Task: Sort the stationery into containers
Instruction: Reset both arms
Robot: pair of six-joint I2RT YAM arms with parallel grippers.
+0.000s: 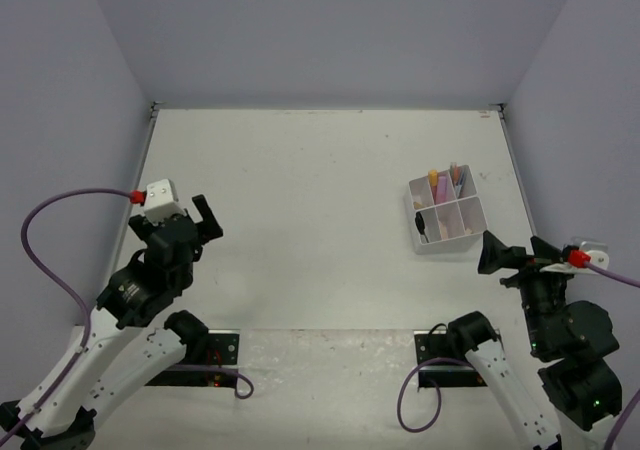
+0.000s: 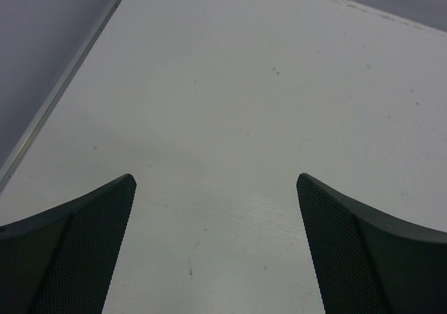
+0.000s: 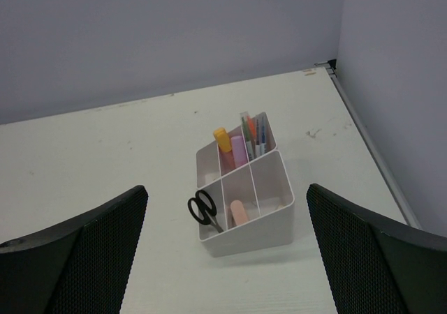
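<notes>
The white divided tray (image 1: 465,234) stands on the right of the table, also in the right wrist view (image 3: 272,220). The black-handled scissors (image 3: 204,208) lean in its front left compartment. A short pale pink block (image 3: 239,211) lies in the front middle one. An orange-capped marker (image 3: 223,140), a purple marker (image 3: 238,148) and thin pens (image 3: 256,130) stand in the back compartments. My right gripper (image 3: 227,248) is open and empty, just near of the tray. My left gripper (image 2: 216,244) is open and empty over bare table at the left (image 1: 205,220).
Grey walls close the table on the left, back and right. A metal strip (image 3: 367,139) runs along the right wall's foot, close to the tray. The table's left edge strip (image 2: 63,91) lies near my left gripper.
</notes>
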